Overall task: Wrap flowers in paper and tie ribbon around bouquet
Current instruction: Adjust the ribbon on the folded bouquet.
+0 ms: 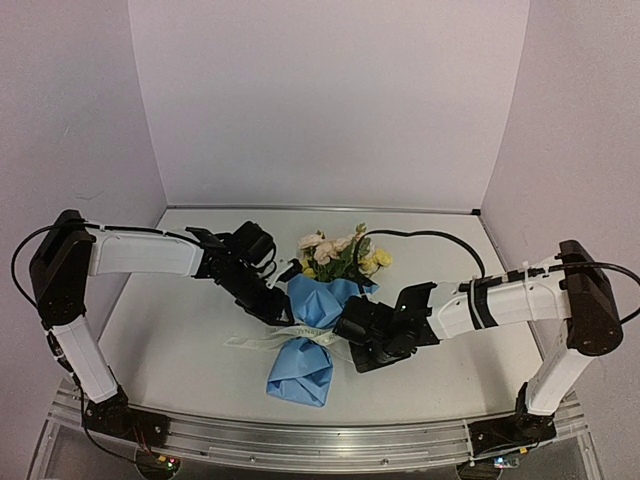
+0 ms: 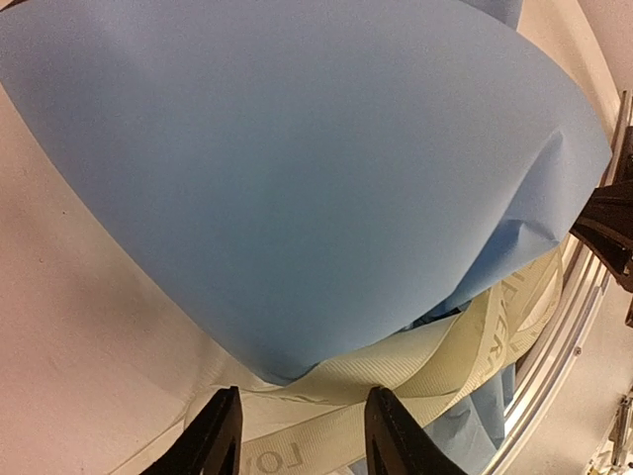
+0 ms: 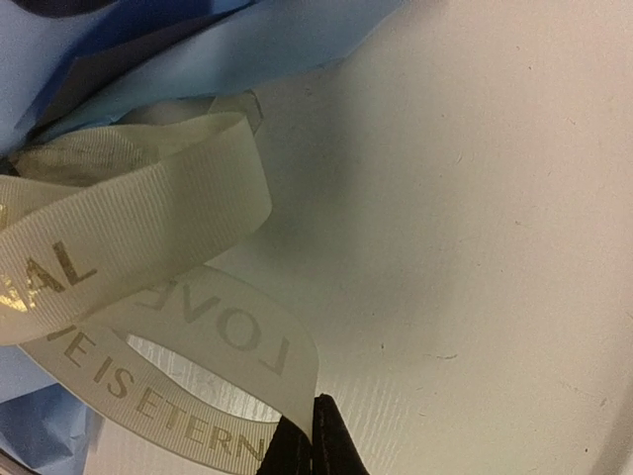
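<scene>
- Tying is under way: the ribbon (image 1: 262,340) is looped round the waist of the bouquet (image 1: 305,370).
- The right gripper (image 3: 309,435) is clamped on a ribbon end beside the bouquet; tension should be held.
- The left gripper (image 2: 302,421) stands parted over ribbon, nothing pinched; it should be closed squarely.

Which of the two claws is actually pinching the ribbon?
The right gripper: its jaws are shut on the ribbon, while the left gripper stands open.

Paper (image 2: 297,178): matt, smooth, creased at folds. Ribbon (image 3: 148,218): ribbed woven cloth, glossy gold lettering. Counter (image 3: 475,198): matt white, faintly grained.
</scene>
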Controlling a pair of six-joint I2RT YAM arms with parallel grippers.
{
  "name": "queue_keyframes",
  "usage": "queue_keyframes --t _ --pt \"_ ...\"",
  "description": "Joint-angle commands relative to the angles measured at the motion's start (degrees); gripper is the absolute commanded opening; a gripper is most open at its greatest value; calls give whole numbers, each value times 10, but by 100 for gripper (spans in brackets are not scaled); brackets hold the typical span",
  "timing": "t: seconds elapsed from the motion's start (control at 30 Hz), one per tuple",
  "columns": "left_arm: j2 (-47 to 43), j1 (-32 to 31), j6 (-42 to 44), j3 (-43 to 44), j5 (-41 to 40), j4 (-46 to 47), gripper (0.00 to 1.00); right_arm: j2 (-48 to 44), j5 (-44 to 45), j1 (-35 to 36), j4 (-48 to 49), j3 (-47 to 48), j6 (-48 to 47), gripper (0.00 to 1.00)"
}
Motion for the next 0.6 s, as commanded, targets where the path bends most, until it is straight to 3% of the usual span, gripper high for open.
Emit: queue_keyframes --t 0.0,0.2,0.33,0.47,0.57 --pt "1 2 10 20 11 -8 38 1 9 4 4 3 1 0" --pt "-9 3 -4 8 6 6 11 4 10 4 4 4 3 0" --pt "-20 5 -10 -4 -1 19 1 3 13 4 3 4 3 0" --pt "-34 11 -3 -17 0 30 3 3 16 4 2 -1 4 0" --pt "-27 12 20 -10 12 15 25 2 16 4 1 -2 3 0"
